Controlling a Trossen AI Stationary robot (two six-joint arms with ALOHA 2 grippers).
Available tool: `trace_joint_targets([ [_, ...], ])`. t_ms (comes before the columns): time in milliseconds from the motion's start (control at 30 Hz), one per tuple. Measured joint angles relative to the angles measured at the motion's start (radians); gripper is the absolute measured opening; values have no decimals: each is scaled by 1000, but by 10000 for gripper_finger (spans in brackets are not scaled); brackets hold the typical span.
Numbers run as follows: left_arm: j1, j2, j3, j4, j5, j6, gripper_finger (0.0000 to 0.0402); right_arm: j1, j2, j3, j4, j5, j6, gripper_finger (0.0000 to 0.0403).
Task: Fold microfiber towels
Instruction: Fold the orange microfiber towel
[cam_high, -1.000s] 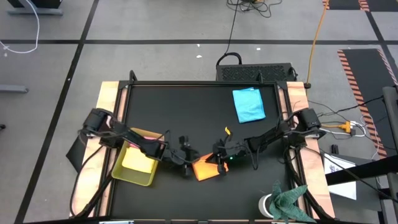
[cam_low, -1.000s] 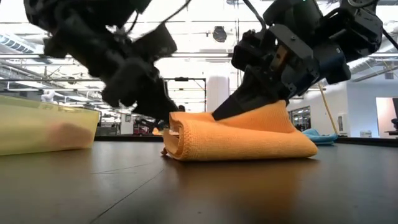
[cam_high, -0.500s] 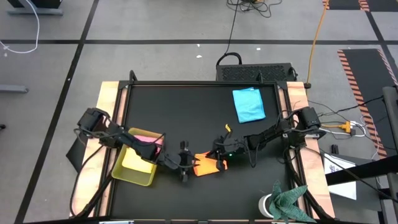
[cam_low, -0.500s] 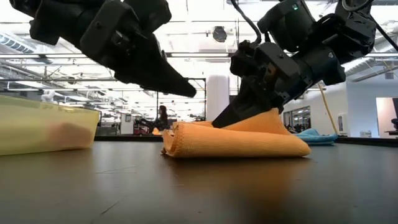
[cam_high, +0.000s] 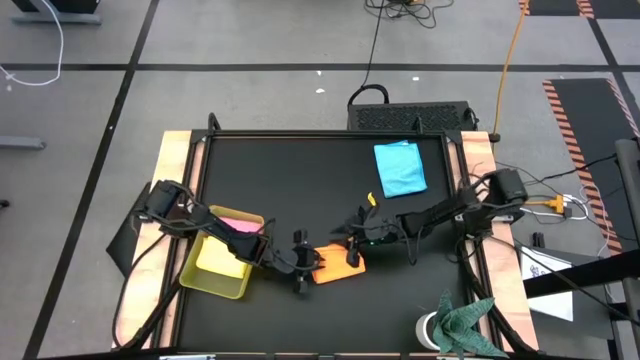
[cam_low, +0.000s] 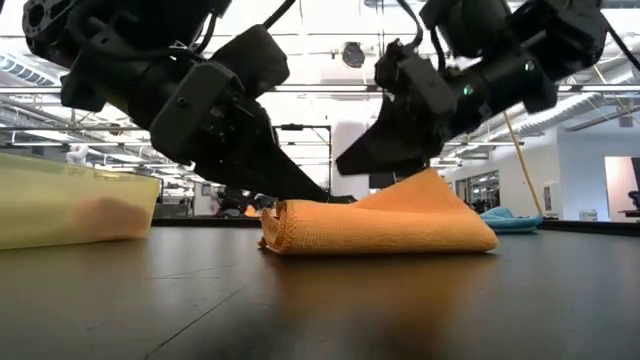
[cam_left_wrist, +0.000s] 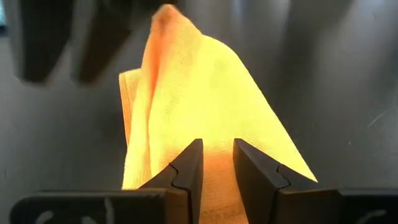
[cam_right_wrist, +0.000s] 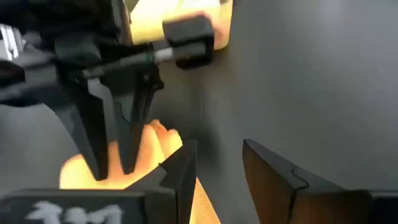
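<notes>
Orange towel (cam_high: 333, 268) is lying folded near the front middle of the black table (cam_high: 300, 170), rolled edge toward the left arm, one corner peaking up on the right arm's side

Left gripper (cam_high: 303, 268) is coming in low at that rolled edge, fingers (cam_left_wrist: 186, 171) parted only slightly with the cloth lying under and between the tips; can't tell if it's actually pinching the cloth or just resting there

Right gripper (cam_high: 356, 240) is hanging just above the peaked corner, fingers (cam_right_wrist: 273, 171) spread and released, nothing between them

Tray (cam_high: 215, 272) is sitting just left of the orange towel with the yellow towel (cam_high: 222, 261) inside and the pink towel (cam_high: 238, 222) at its far end

Dark green cloth (cam_high: 465, 325) is bunched at the front right corner

Blue towel (cam_high: 400, 167) is lying flat toward the far right of the table, well apart from both grippers
</notes>
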Motion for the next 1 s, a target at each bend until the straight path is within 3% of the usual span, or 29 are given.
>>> trace_joint_targets([
  [133,0,0,0,-39,-1,-28,92,33,-88,0,-94,-7,16,120],
  [333,-2,0,0,-41,-1,-38,92,107,-148,-1,-200,-70,9,81],
  [433,-7,0,0,-43,-3,-38,92,127,-142,-29,-181,-84,14,55],
  [633,-22,0,0,-53,-5,-39,92,79,-100,-132,-144,27,110,6],
  [867,-38,-37,0,-104,-10,-43,92,40,34,-182,61,23,150,3],
  [1000,-52,-91,1,-111,-24,-35,92,45,22,-183,70,22,134,1],
])
